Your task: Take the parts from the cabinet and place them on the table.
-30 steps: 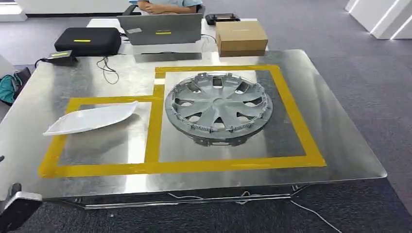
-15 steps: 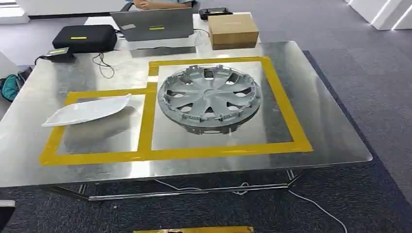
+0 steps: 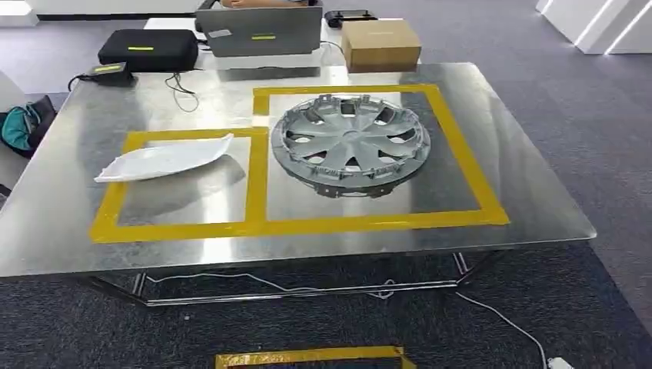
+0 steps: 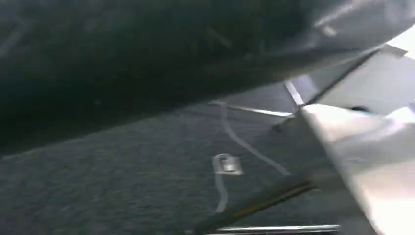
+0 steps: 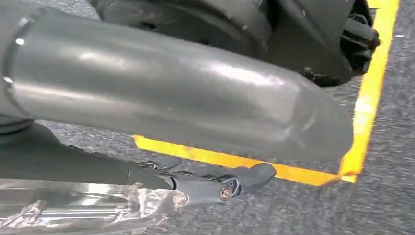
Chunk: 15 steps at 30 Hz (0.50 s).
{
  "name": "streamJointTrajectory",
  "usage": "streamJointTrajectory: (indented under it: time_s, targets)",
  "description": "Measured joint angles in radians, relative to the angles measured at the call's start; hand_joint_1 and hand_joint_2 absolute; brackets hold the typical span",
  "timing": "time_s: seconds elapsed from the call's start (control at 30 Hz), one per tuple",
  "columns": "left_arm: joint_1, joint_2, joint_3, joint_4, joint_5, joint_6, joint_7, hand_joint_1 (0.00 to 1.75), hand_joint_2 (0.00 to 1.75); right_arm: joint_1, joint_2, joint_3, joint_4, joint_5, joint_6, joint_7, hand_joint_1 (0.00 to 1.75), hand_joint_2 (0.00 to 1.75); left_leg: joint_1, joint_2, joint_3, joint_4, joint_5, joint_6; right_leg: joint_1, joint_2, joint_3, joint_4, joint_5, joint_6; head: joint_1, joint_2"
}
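A silver wheel cover (image 3: 350, 144) lies flat inside the right yellow-taped square on the metal table (image 3: 523, 154). A white curved panel (image 3: 165, 157) lies in the left taped rectangle. In the right wrist view my right hand (image 5: 161, 98) hangs over the carpet. Its thick grey thumb is stretched out, its dark fingers (image 5: 244, 178) are apart, and nothing is between them. Crinkled clear film (image 5: 73, 205) shows by the wrist. The left wrist view is blurred: a dark shape crosses it, with the table's edge (image 4: 362, 161) beyond, so the left hand's pose is unclear.
Behind the table stand a laptop (image 3: 257, 32), a black case (image 3: 146, 48) and a cardboard box (image 3: 380, 42), with a person (image 3: 254, 2) seated beyond. Yellow tape (image 3: 307, 357) marks the carpet near me. A white cable (image 3: 492, 315) trails under the table. A teal bag (image 3: 19, 127) sits at left.
The whole picture has shifted: the camera has drawn back from the table and the floor tape has come into view. The grey arm part at the lower left corner has dropped out of the head view.
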Motion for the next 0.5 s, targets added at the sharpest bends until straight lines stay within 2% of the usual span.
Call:
streamJointTrajectory:
  time_s: [0.03,0.07,0.1,0.13,0.17,0.2,0.23,0.27,0.3,0.33,0.37,0.4,0.43,0.47,0.5]
  targets:
    - [-0.006,0.0,0.022,0.029,-0.016,-0.002,0.0,0.0,0.0,0.003,0.006,-0.014,-0.017,0.016,0.011,0.0,0.0,0.0,-0.003,0.0,-0.012,0.001,0.01,0.0,0.004,0.0,0.05,-0.063,0.048,-0.007,-0.001,0.0]
    - [-0.014,0.0,0.045,0.06,-0.034,-0.005,0.0,0.0,0.0,0.004,0.009,-0.027,-0.032,0.029,0.022,-0.002,0.0,0.0,-0.005,-0.001,-0.023,0.001,0.02,-0.001,0.008,0.0,0.11,-0.152,0.083,-0.016,-0.001,0.0]
    - [-0.019,0.0,0.062,0.083,-0.053,-0.006,0.001,0.0,0.0,0.003,0.013,-0.035,-0.042,0.036,0.029,-0.006,0.0,0.0,-0.005,-0.001,-0.027,0.002,0.028,-0.004,0.012,0.0,0.17,-0.241,0.081,-0.023,-0.001,0.0]
    - [-0.018,0.0,0.075,0.104,-0.078,-0.005,0.001,0.0,0.0,0.003,0.019,-0.047,-0.059,0.049,0.04,-0.013,0.0,0.0,-0.01,-0.001,-0.032,0.003,0.036,-0.01,0.016,0.001,0.229,-0.334,0.045,-0.025,-0.001,0.0]
    - [-0.019,0.0,0.084,0.122,-0.098,0.0,0.002,0.0,0.0,0.004,0.025,-0.058,-0.074,0.056,0.048,-0.014,0.0,0.0,-0.009,0.001,-0.029,0.0,0.046,-0.014,0.016,0.001,0.228,-0.337,0.049,-0.023,-0.005,0.0]
    - [-0.023,0.0,0.091,0.147,-0.11,0.004,0.01,0.0,0.0,0.006,0.035,-0.073,-0.087,0.066,0.059,-0.013,0.0,0.0,-0.005,0.0,-0.031,-0.002,0.056,-0.019,0.019,0.003,0.213,-0.339,0.052,-0.024,0.002,-0.001]
    - [-0.025,0.0,0.095,0.17,-0.118,0.007,0.023,0.0,0.0,0.008,0.039,-0.086,-0.098,0.074,0.065,-0.003,0.0,0.0,-0.003,0.0,-0.033,-0.006,0.067,-0.025,0.023,0.003,0.205,-0.332,0.057,-0.03,0.002,0.0]
    - [-0.024,0.0,0.101,0.191,-0.127,0.01,0.026,0.0,0.0,0.011,0.048,-0.097,-0.104,0.08,0.07,0.001,0.0,0.0,-0.005,-0.001,-0.037,-0.006,0.074,-0.033,0.018,0.001,0.198,-0.336,0.074,-0.039,0.002,0.0]
    - [-0.022,0.0,0.107,0.213,-0.137,0.014,0.029,0.0,0.0,0.01,0.051,-0.107,-0.112,0.087,0.076,0.005,0.0,0.0,-0.001,-0.003,-0.045,0.003,0.04,-0.04,0.015,-0.004,0.184,-0.338,0.086,-0.048,0.001,0.0]
    - [-0.022,0.0,0.111,0.229,-0.144,0.02,0.032,0.0,0.0,0.013,0.056,-0.116,-0.12,0.093,0.078,0.011,0.0,0.0,0.0,-0.003,-0.059,0.042,-0.03,-0.045,0.014,-0.004,0.17,-0.338,0.099,-0.057,-0.004,0.0]
    - [-0.024,0.0,0.113,0.255,-0.152,0.026,0.037,0.0,0.0,0.017,0.059,-0.126,-0.13,0.098,0.08,0.015,0.0,0.0,0.003,-0.003,-0.074,0.111,-0.104,-0.05,0.014,-0.004,0.154,-0.338,0.111,-0.057,-0.011,0.0]
    - [-0.026,0.0,0.115,0.273,-0.165,0.026,0.036,0.0,0.0,0.019,0.065,-0.135,-0.135,0.105,0.084,0.015,0.0,0.0,0.005,-0.003,-0.087,0.189,-0.163,-0.055,0.015,-0.005,0.137,-0.337,0.124,-0.058,-0.012,0.0]
    - [-0.029,0.0,0.115,0.286,-0.172,0.027,0.036,0.0,0.0,0.019,0.067,-0.142,-0.137,0.11,0.086,0.015,0.0,0.0,0.006,-0.003,-0.093,0.251,-0.194,-0.058,0.015,-0.007,0.119,-0.335,0.136,-0.057,-0.011,0.0]
    - [-0.033,0.0,0.118,0.301,-0.181,0.029,0.036,0.0,0.0,0.019,0.071,-0.149,-0.14,0.117,0.09,0.014,0.0,0.0,0.007,-0.003,-0.089,0.298,-0.19,-0.06,0.015,-0.008,0.105,-0.33,0.149,-0.057,-0.012,0.0]
    - [-0.038,0.0,0.124,0.315,-0.192,0.028,0.035,0.0,0.0,0.019,0.074,-0.159,-0.146,0.126,0.095,0.011,0.0,0.0,0.009,-0.003,-0.071,0.305,-0.149,-0.062,0.014,-0.009,0.083,-0.323,0.162,-0.053,-0.013,0.0]
